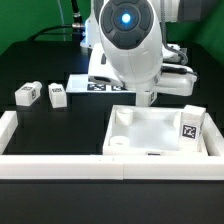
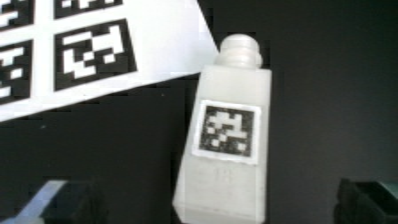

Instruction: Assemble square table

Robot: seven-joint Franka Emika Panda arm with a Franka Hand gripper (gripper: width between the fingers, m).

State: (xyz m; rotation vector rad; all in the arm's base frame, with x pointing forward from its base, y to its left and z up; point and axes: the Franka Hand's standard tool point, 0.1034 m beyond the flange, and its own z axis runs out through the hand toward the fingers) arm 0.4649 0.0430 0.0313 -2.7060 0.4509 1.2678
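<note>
The white square tabletop (image 1: pixel 150 135) lies rim up on the black table, at the exterior view's right. One tagged leg (image 1: pixel 190 124) stands upright at its near right corner. Two more white legs (image 1: pixel 27 95) (image 1: pixel 57 95) lie loose at the exterior view's left. In the wrist view a fourth white leg (image 2: pixel 228 130) with a black-white tag lies on the black table, right below my gripper (image 2: pixel 214 205). The dark fingers (image 2: pixel 50 200) stand wide apart on either side of the leg's lower end and do not touch it. The arm hides most of this leg and the gripper in the exterior view.
The marker board (image 2: pixel 89 45) lies just beside the leg's threaded tip, and shows behind the arm (image 1: pixel 95 85) in the exterior view. A long white border rail (image 1: pixel 100 166) runs along the front and another (image 1: pixel 8 125) stands at the left.
</note>
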